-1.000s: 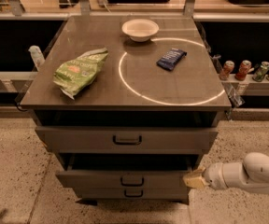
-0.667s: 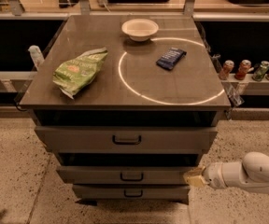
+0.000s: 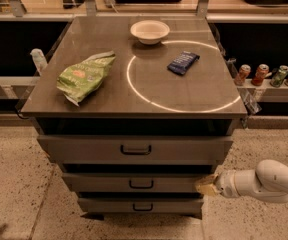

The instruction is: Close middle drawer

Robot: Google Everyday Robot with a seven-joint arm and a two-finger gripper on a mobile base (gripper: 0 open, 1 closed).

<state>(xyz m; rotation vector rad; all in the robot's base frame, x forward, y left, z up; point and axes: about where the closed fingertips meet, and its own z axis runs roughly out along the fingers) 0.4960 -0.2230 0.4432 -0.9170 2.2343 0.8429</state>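
Observation:
The middle drawer (image 3: 134, 183) is the second of three grey cabinet drawers, with a shallow flat front and a small dark loop handle at its centre. Its front stands nearly in line with the lower drawer's front, with a dark gap above it. My gripper (image 3: 204, 185) is at the right end of the middle drawer's front, its tan fingertip against that front. The white arm (image 3: 264, 181) reaches in from the right edge of the view.
Top drawer (image 3: 134, 149) and lowest drawer (image 3: 141, 205) sit above and below. On the cabinet top lie a green chip bag (image 3: 86, 74), a white bowl (image 3: 149, 31) and a dark blue snack packet (image 3: 183, 62). Several cans (image 3: 269, 75) stand on a shelf at right.
The middle drawer has slid back into the cabinet; its open tray no longer shows. My gripper has followed the front inward.

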